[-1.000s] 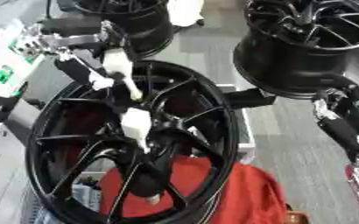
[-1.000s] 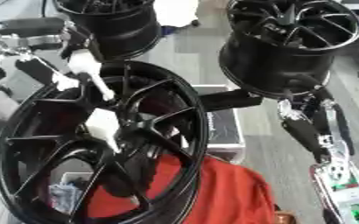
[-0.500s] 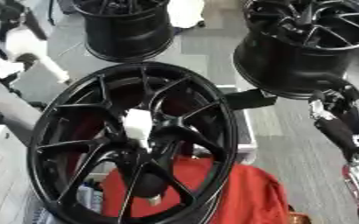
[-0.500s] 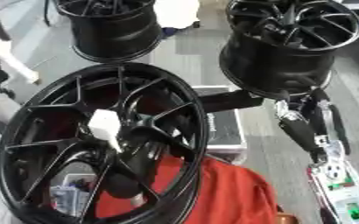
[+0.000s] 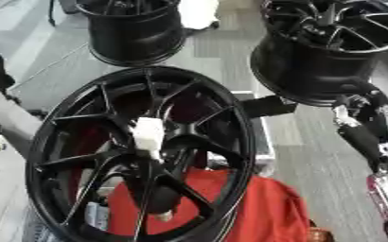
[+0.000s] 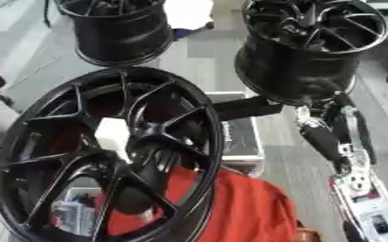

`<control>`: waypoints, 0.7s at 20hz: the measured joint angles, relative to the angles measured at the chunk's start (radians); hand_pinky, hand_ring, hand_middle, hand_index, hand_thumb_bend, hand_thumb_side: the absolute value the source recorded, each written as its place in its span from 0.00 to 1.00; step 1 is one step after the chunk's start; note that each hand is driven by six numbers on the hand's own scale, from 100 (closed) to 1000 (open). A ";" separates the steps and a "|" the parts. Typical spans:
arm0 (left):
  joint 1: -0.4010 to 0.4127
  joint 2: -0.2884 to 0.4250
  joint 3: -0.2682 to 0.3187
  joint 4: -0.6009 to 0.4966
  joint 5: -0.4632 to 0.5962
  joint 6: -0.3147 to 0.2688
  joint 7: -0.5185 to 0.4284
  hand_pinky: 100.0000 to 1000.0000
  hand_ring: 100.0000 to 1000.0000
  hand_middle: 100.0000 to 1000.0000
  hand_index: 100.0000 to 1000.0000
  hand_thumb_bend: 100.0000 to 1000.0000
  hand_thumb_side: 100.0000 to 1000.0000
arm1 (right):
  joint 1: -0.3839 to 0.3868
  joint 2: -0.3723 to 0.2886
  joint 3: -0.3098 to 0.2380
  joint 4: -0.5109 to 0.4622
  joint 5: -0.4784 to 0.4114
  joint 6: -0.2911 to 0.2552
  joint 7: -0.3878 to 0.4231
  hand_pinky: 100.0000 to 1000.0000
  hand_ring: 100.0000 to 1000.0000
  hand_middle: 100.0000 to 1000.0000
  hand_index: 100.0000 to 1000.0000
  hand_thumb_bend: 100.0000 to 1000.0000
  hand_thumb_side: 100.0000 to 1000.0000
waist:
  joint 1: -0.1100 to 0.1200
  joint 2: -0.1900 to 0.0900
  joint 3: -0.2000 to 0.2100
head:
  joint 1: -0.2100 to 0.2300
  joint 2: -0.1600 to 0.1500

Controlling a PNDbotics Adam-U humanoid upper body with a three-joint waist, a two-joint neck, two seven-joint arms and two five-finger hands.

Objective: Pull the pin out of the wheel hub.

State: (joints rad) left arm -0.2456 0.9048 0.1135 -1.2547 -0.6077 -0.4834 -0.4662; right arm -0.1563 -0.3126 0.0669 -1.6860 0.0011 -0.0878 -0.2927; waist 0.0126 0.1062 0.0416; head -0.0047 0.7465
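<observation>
The left hand, seen over the wheel a second ago, is withdrawn out of view. The fingers of the right hand (image 6: 323, 137) can be made out at the right edge. The white pin (image 5: 148, 133) is seated at the hub of the black wheel (image 5: 73, 118), above a red cloth (image 5: 260, 208).

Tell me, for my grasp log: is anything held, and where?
Nothing visibly: the white pin stands alone at the wheel hub, with no hand on it.
</observation>
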 measured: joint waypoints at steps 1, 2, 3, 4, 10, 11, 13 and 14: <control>0.012 -0.017 0.012 0.022 -0.033 0.011 0.031 0.69 0.75 0.82 0.93 0.31 0.62 | 0.000 0.000 -0.001 0.000 0.000 0.000 -0.001 0.62 0.60 0.74 0.86 0.00 0.18 | -0.001 0.000 -0.001 | 0.000 -0.001; 0.024 -0.034 0.024 0.044 -0.063 0.024 0.065 0.71 0.78 0.84 0.93 0.35 0.69 | 0.000 0.000 -0.003 0.000 0.000 0.000 -0.002 0.62 0.60 0.74 0.86 0.00 0.18 | -0.002 0.001 -0.001 | 0.000 -0.001; 0.034 -0.052 0.037 0.065 -0.086 0.037 0.100 0.74 0.81 0.86 0.94 0.43 0.70 | 0.000 0.000 -0.005 0.000 0.000 -0.001 -0.004 0.62 0.60 0.74 0.86 0.00 0.18 | -0.002 0.002 -0.001 | -0.001 -0.001; 0.043 -0.070 0.049 0.082 -0.105 0.049 0.137 0.74 0.81 0.86 0.94 0.40 0.76 | 0.000 0.000 -0.006 0.000 0.000 -0.001 -0.005 0.62 0.60 0.74 0.86 0.00 0.18 | -0.003 0.003 -0.001 | -0.002 -0.001; 0.081 -0.196 0.137 0.093 -0.097 0.116 0.371 0.64 0.65 0.72 0.87 0.02 0.68 | 0.000 0.007 -0.011 0.000 0.000 0.000 -0.008 0.62 0.60 0.74 0.86 0.00 0.18 | -0.015 0.006 0.006 | -0.012 -0.002; 0.089 -0.222 0.150 0.077 -0.069 0.122 0.405 0.63 0.63 0.71 0.87 0.00 0.67 | 0.000 0.008 -0.011 0.000 0.000 0.000 -0.009 0.62 0.60 0.74 0.86 0.00 0.18 | -0.017 0.008 0.008 | -0.013 -0.002; 0.100 -0.274 0.173 0.028 -0.001 0.123 0.452 0.60 0.60 0.68 0.85 0.00 0.64 | -0.001 0.009 -0.012 0.000 0.000 -0.001 -0.009 0.62 0.60 0.74 0.86 0.00 0.18 | -0.021 0.011 0.008 | -0.016 -0.002; 0.105 -0.299 0.182 -0.001 0.038 0.123 0.465 0.58 0.58 0.66 0.84 0.00 0.63 | -0.001 0.010 -0.012 0.000 0.000 -0.001 -0.010 0.62 0.60 0.74 0.86 0.00 0.18 | -0.023 0.012 0.009 | -0.016 -0.002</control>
State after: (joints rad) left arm -0.1409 0.6059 0.2956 -1.2554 -0.5702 -0.3606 -0.0007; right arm -0.1572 -0.3030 0.0551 -1.6861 0.0012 -0.0887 -0.3024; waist -0.0103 0.1185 0.0507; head -0.0211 0.7447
